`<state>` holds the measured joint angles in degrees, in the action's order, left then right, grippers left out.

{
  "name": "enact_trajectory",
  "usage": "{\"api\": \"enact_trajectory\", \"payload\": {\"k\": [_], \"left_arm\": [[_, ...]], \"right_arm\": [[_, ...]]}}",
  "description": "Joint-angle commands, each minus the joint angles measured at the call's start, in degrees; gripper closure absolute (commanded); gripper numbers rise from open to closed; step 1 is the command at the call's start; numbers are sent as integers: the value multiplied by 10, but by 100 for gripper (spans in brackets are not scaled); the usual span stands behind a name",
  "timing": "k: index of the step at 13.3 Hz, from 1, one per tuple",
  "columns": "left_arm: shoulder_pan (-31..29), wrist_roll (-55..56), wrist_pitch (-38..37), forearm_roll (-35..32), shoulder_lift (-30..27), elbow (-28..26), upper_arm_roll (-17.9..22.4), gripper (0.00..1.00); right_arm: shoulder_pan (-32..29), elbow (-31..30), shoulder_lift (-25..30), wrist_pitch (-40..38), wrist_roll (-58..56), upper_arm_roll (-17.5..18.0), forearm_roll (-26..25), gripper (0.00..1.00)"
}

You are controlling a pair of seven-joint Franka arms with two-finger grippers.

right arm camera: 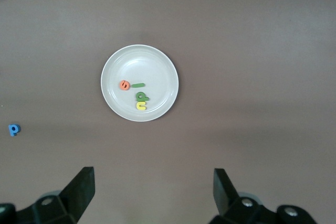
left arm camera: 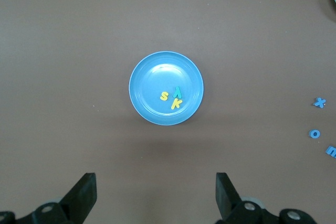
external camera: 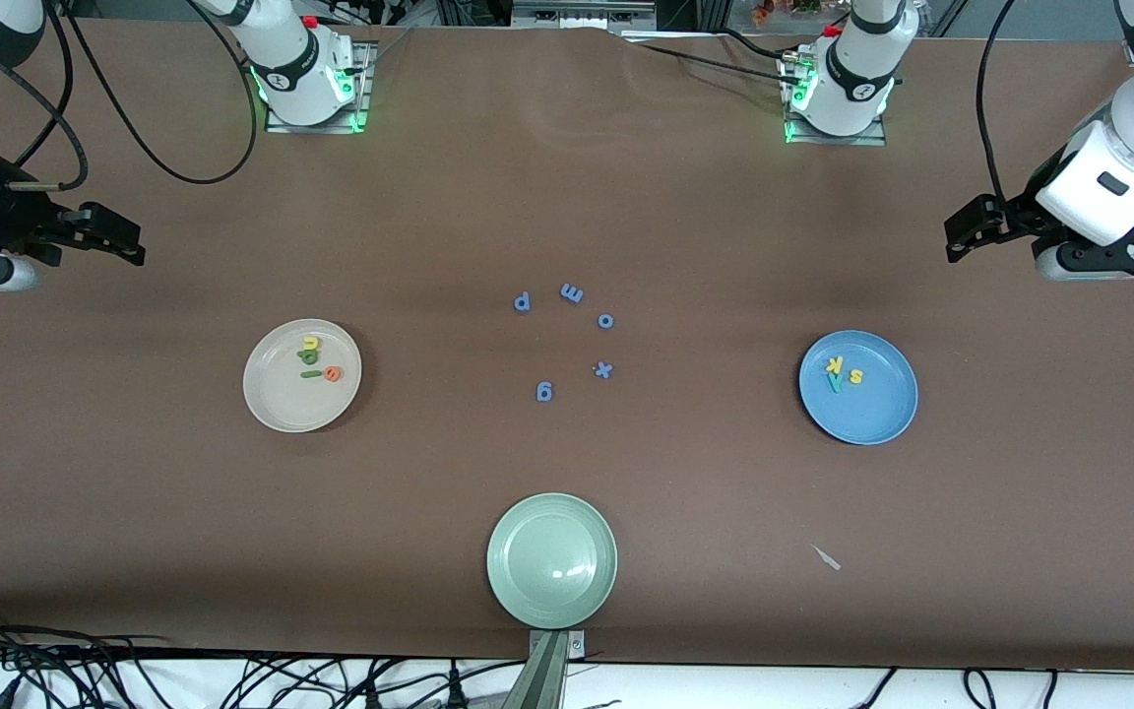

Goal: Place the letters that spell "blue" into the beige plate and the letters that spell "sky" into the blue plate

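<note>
The beige plate (external camera: 277, 399) (right arm camera: 157, 61) lies toward the right arm's end and holds the orange e (external camera: 333, 373) (right arm camera: 124, 85), green l (external camera: 311, 374), green b (external camera: 309, 356) and yellow u (external camera: 311, 343). In the blue plate (external camera: 872, 414) (left arm camera: 152, 77), toward the left arm's end, lie the yellow s (external camera: 855, 375) (left arm camera: 164, 96), yellow k (external camera: 834, 364) and teal y (external camera: 835, 382). My right gripper (external camera: 129, 241) (right arm camera: 154, 190) hangs open and empty, high over the table edge by the beige plate. Open and empty too, my left gripper (external camera: 956, 241) (left arm camera: 156, 192) hovers by the blue plate.
Several all-blue letters are scattered mid-table, among them a p (external camera: 522, 301), an m (external camera: 572, 292), an o (external camera: 605, 320) and an x (external camera: 603, 369). A pale green plate (external camera: 552, 591) sits at the edge nearest the front camera. A small pale scrap (external camera: 828, 558) lies nearer the camera than the blue plate.
</note>
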<state>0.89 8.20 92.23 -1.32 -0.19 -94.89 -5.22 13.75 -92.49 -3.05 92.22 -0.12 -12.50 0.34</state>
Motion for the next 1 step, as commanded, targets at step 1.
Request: {"api": "enact_trajectory", "payload": {"k": [1], "left_arm": [[4,2,-9,13,-3,5,4,0]], "right_arm": [[0,17,-6,-16,-6,0,3,0]]}}
